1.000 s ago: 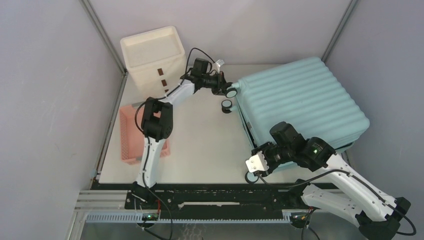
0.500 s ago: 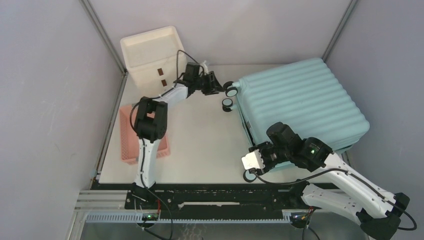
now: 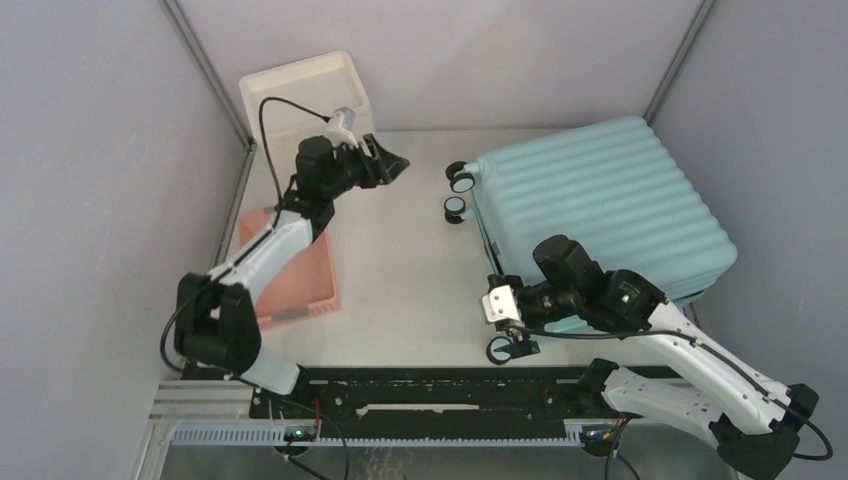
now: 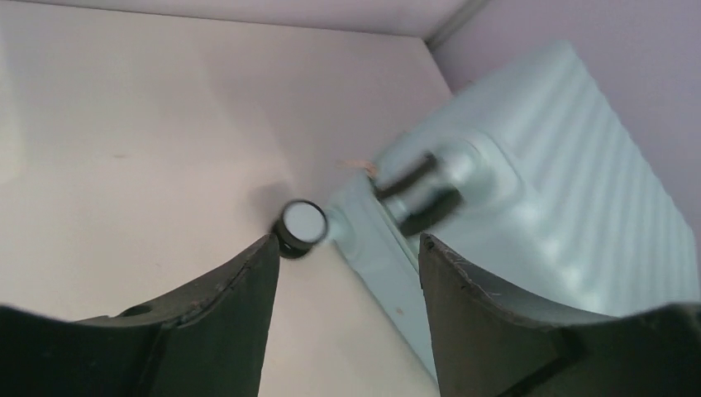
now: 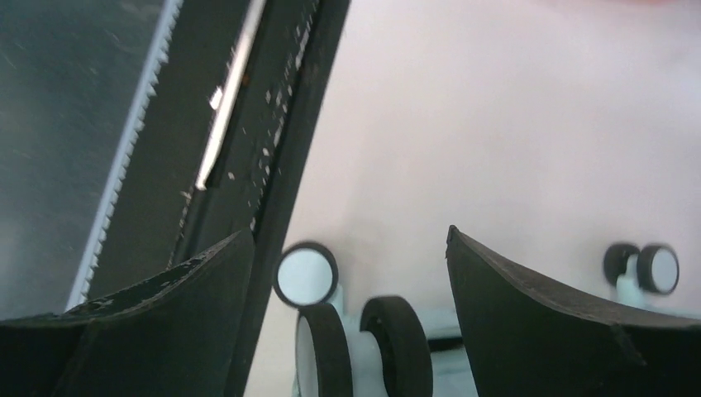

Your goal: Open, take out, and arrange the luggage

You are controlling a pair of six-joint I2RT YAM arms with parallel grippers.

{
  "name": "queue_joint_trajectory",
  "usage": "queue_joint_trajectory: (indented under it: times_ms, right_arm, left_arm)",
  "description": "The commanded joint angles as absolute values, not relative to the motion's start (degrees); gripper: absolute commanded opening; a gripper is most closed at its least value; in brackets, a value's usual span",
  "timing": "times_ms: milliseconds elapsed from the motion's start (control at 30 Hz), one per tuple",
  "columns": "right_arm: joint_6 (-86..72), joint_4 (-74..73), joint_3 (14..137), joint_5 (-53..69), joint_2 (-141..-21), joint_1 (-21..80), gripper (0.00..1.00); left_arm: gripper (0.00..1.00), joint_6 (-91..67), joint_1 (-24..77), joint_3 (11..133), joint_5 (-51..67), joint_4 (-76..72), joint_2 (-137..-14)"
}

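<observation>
The luggage [image 3: 610, 200] is lying flat on the right side of the table [image 3: 400, 270], ribbed shell facing up and its wheeled end pointing left. It is reaching from near the back wall almost to the near edge. Two far wheels [image 3: 458, 193] are sticking out at its far-left corner, and a near wheel [image 3: 500, 350] is sitting by its near-left corner. The left gripper [image 3: 393, 163] is hovering over the far-left part of the table, in front of the white box [image 3: 300, 95] and beyond the pink basket [image 3: 295, 270]. It is pointing toward the far wheels but staying apart from them. In the left wrist view its fingers [image 4: 231, 314] are standing spread with nothing between them, and they are framing one sharp wheel [image 4: 302, 225] and a blurred one beside it on the luggage corner. The right gripper [image 3: 512, 330] is hanging just above the near wheel, at the luggage's near-left corner. In the right wrist view its fingers [image 5: 537, 331] are also standing wide apart and gripping nothing. A cluster of black-and-white wheels [image 5: 355, 339] is showing in the gap below them, another wheel [image 5: 649, 269] is showing farther off, and the black rail [image 5: 273, 124] is running alongside. The right fingers are not touching a wheel.
</observation>
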State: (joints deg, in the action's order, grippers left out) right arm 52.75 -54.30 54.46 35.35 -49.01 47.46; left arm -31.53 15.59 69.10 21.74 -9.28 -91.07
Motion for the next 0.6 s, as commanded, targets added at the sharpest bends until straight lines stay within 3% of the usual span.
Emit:
queue_joint_trajectory:
  times_ms: [0,100,267,567]
  right_arm:
    - [47.37,-49.89,58.5,46.77,-47.63,47.11,0.94]
    - [43.5,-46.52,58.72,49.44,-46.81,46.99,0.96]
    - [30.99,-35.01,58.95,52.61,-46.1,44.85,0.98]
    - [11.24,-17.97,61.85,49.34,-45.62,31.04,1.0]
  left_arm:
    - [0.68,-26.62,19.53,57.43,21.96,-13.14,-77.3]
    - [0.74,-26.54,20.75,51.6,22.5,-13.57,-68.57]
    - [0.99,-36.72,19.28,37.68,22.33,-25.12,-56.84]
    - [1.0,-49.4,19.1,28.93,30.78,-36.89,-52.19]
